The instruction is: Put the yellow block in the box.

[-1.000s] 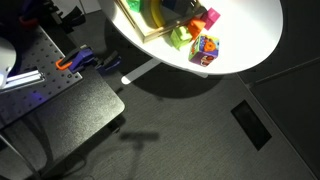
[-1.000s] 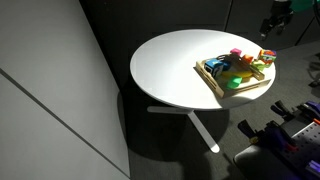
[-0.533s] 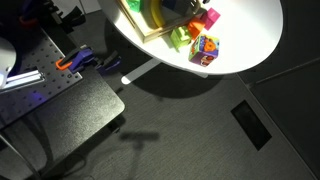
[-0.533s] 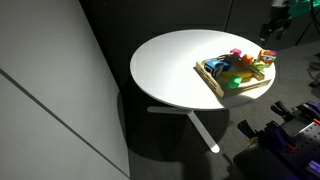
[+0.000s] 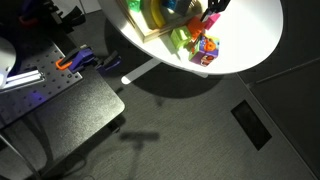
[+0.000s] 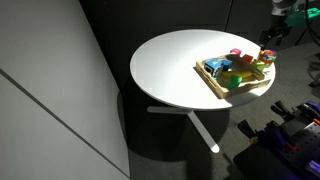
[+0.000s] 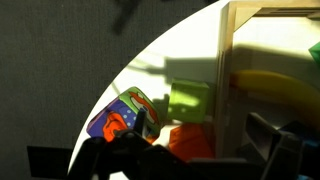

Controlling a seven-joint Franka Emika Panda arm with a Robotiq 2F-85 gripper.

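The yellow block point(image 5: 180, 38) is lime-yellow and sits on the white table just outside the box's rim; the wrist view shows it too point(image 7: 188, 100). The box point(image 5: 147, 34) is a light-wood tray holding several coloured toys; it also shows in the other exterior view point(image 6: 211, 83) and the wrist view point(image 7: 225, 60). My gripper point(image 5: 214, 6) is open and low over the orange block point(image 5: 209, 20), beyond the yellow block. In the wrist view my jaws point(image 7: 200, 138) straddle the orange block point(image 7: 185, 142). The gripper point(image 6: 269, 36) holds nothing.
A multicoloured cube point(image 5: 206, 48) stands next to the yellow and pink blocks, near the table edge, and shows in the wrist view point(image 7: 118, 115). The round white table point(image 6: 170, 70) stands on a single pedestal. A yellow toy point(image 7: 275, 87) lies inside the box.
My gripper has come down into an exterior view over the orange block. The blocks and the box have not moved.
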